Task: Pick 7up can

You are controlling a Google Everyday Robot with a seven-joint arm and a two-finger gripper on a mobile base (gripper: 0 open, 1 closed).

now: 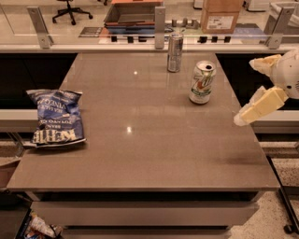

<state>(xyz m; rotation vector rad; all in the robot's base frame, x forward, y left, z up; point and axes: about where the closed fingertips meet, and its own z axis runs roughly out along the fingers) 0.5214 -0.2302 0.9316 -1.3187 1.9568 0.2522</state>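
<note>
The 7up can (202,82) stands upright on the far right part of the counter (154,149). Just beyond it to the left, near the far edge, a taller, slimmer silver can (174,52) stands apart from it. The tool (245,92) hangs off the counter's right edge, right of the 7up can and not touching it; its two pale fingers (261,106) are spread wide, released, holding nothing. A blue chip bag (53,116) lies flat at the left edge, well apart from both cans

Office: swivel chair (70,10) and cardboard box (220,16) behind the glass-railed table (154,144), gripper (246,92) off its right edge.
</note>
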